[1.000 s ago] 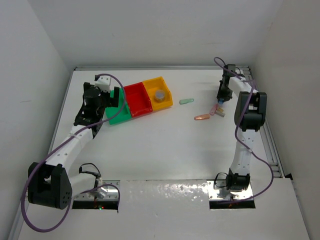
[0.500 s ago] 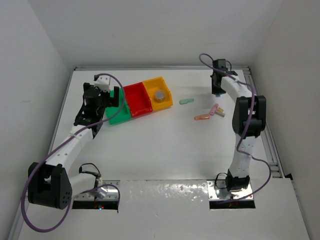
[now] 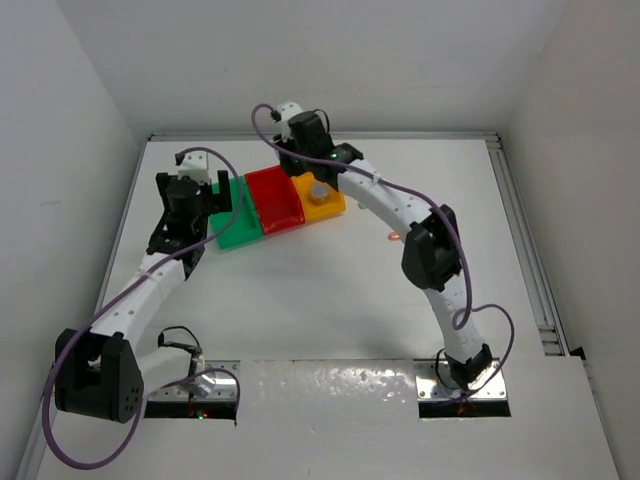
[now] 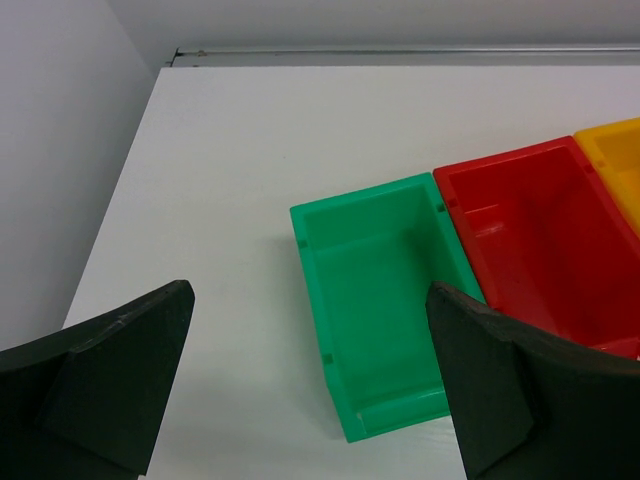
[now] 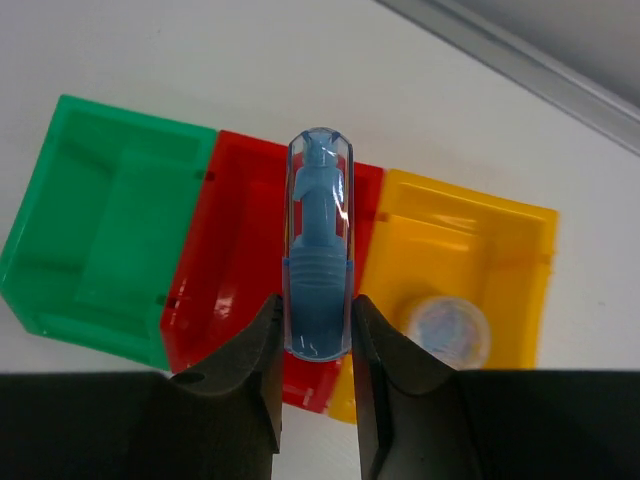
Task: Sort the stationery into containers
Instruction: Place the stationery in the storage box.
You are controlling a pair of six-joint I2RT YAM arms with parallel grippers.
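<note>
Holding blue piece (image 5: 318, 240) by its base in right gripper (image 5: 318, 335) over red bin (image 5: 240, 265), probably light, rigid, slippery; left gripper (image 4: 310, 330) agape.

The top camera sits high behind the arm bases and looks down on the whole bench (image 3: 330, 300) from afar. The left wrist camera peers forward and down past the left tool (image 4: 308, 300), close to the green bin (image 4: 375, 320) and red bin (image 4: 530, 240). The right wrist camera looks down past the right tool (image 5: 315, 305) on both, plus the yellow bin (image 5: 480, 250). All three views share these bins.
</note>
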